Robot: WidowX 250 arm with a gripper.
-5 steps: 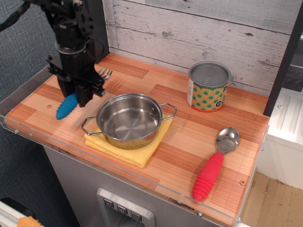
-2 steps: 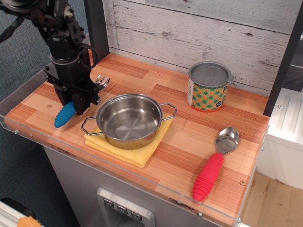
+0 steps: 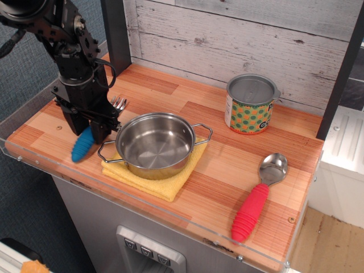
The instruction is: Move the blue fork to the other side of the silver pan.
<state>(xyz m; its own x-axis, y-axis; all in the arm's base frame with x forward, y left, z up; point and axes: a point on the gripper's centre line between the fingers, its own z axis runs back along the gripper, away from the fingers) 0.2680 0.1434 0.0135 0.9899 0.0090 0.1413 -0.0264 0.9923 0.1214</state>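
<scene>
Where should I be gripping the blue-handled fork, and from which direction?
Grip the thick ribbed blue handle of the blue-handled metal fork, coming from above across its width. It lies flat left of the round silver steel pan; the tines are thin and slippery.

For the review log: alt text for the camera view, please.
A black gripper sits over a blue fork at the counter's left end, beside a silver pan on a yellow cloth. A red spoon and dotted tin lie right.
</scene>
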